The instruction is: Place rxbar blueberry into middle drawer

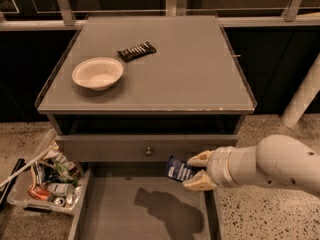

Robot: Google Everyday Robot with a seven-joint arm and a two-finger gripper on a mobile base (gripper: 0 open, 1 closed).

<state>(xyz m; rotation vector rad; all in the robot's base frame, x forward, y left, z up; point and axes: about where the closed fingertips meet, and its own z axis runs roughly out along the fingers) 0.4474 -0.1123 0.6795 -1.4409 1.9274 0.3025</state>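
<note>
My gripper [196, 172] reaches in from the right and is shut on the rxbar blueberry [179, 169], a small dark blue bar with white lettering. It holds the bar in the air over the right rear part of the open middle drawer [145, 214], just below the grey front panel with the round knob [148, 151]. The drawer's flat grey floor carries the arm's shadow.
On the cabinet top [200, 79] stand a white bowl [97, 73] and a black-brown bar with white lettering [136, 50]. A clear bin of cans and trash [42, 184] sits on the floor at the left. A white post [302, 96] stands at the right.
</note>
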